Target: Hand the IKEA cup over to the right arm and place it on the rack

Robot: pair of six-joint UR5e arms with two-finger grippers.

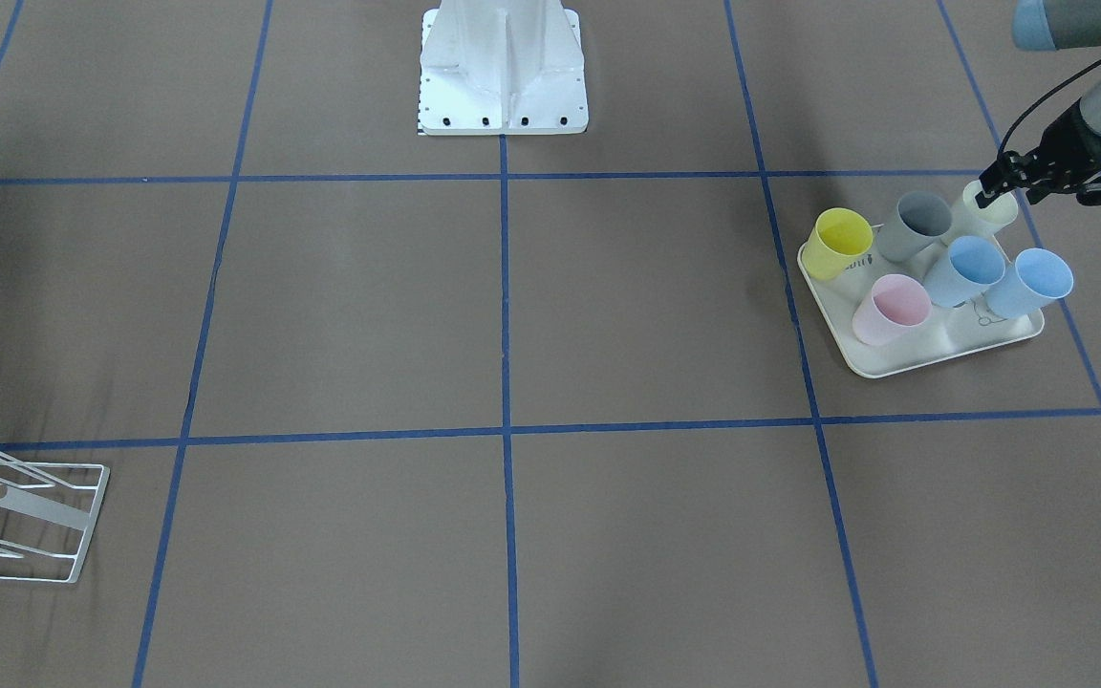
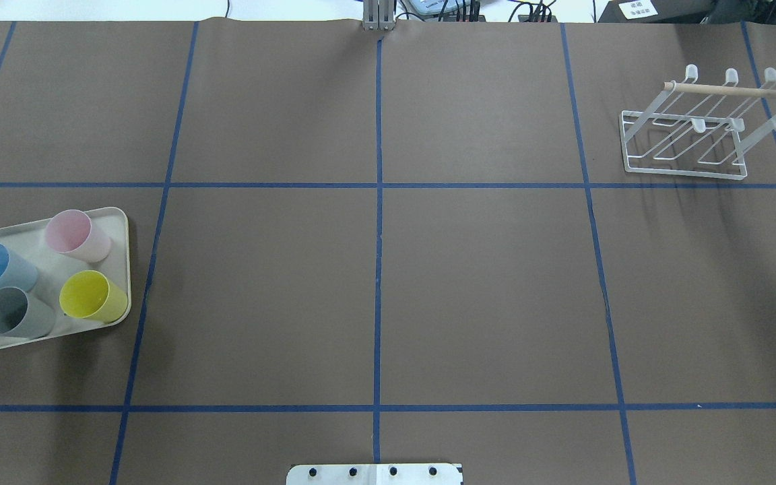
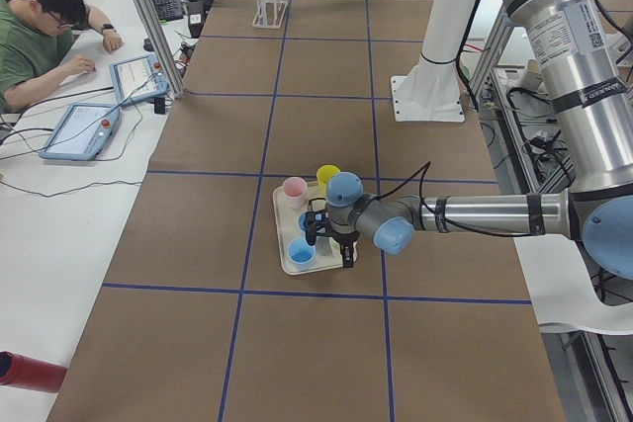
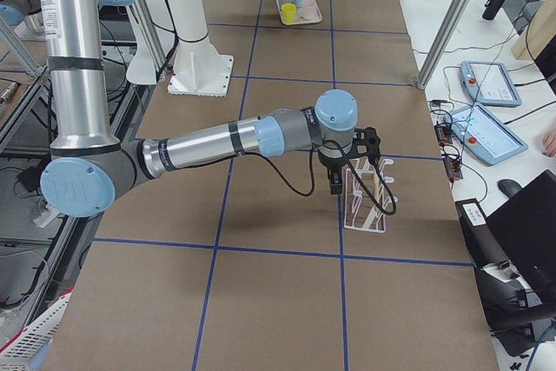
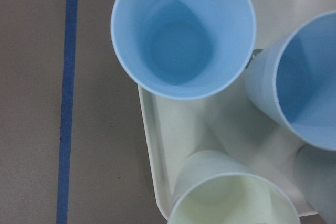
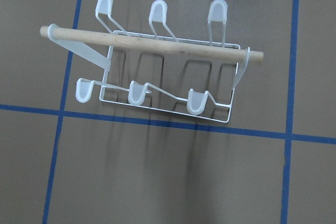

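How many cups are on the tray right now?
6, all on the tray: yellow cup, grey cup, pale green cup nearer the robot base; pink cup, middle blue cup, end blue cup farther away. None seems hidden.

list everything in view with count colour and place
cups: six, on the tray: yellow cup, grey cup, pink cup, pale cream cup, two blue cups
tray: one, cream, robot's left end of table
rack: one, white wire with wooden dowel, far right of table
table: one, brown with blue tape grid
tablets: two, grey, beside the person
person: one, green top, seated along the far side
robot base: one, white, near edge centre
left gripper: one, black, at the pale cream cup's rim, open or shut unclear
right gripper: one, black, above the rack, open
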